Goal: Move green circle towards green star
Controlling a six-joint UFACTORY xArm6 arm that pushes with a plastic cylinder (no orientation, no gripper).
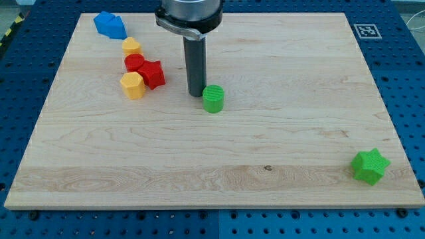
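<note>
Tip (195,93) of my rod, which carries no pincer, rests just left of the green circle (213,99), near the board's (279,73) middle. Green star (369,166) sits in the bottom right corner, well apart. Red (147,72), yellow (133,85) and blue (109,25) blocks cluster toward the top left corner.

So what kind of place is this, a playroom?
More likely a robot lab: a wooden board on a blue holed bench, a printed marker, and my tip beside the green circle.
</note>
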